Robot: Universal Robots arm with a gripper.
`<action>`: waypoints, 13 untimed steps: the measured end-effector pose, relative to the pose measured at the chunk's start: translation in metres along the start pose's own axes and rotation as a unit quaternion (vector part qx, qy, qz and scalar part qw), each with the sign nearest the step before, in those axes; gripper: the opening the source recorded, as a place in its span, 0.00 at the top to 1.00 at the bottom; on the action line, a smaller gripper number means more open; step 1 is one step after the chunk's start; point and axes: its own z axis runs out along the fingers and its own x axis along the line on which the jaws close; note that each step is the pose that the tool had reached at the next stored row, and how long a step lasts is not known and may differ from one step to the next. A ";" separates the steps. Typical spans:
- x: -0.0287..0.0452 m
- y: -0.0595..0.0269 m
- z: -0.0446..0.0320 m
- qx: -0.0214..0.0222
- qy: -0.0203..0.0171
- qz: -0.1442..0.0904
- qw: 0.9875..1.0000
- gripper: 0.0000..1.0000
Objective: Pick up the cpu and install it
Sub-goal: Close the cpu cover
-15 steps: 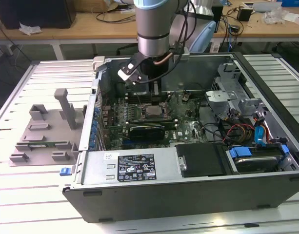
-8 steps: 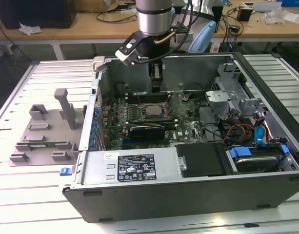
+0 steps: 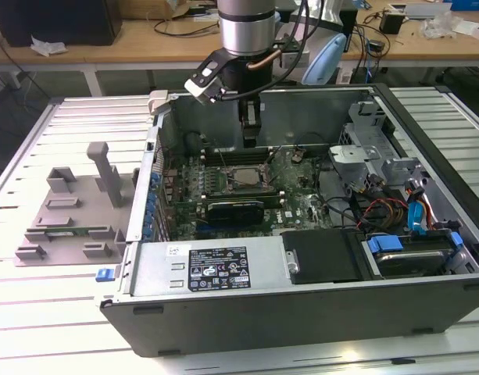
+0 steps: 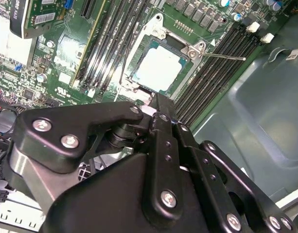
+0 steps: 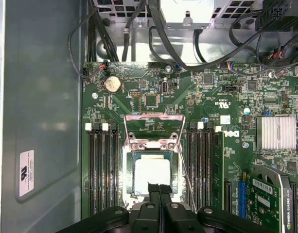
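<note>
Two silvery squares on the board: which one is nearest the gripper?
The cpu, smooth, lying in the socket right by the gripper; the ribbed heatsink lies far off.

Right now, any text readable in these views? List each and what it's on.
Little can be quoted; most print is too small or blurred.
Large black label, exterior view: unreadable.
White sticker on the case wall: unreadable.
Graphics card: "NVIDIA QUADRO".
Motherboard print: "DELL".
cpu top: washed out, no print shows.
</note>
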 end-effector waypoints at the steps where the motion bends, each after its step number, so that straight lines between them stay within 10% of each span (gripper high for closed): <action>1: 0.0000 0.0000 0.0000 0.000 0.000 0.000 1.000 0.89; 13: 0.0000 0.0041 0.0002 0.000 0.000 0.000 1.000 0.89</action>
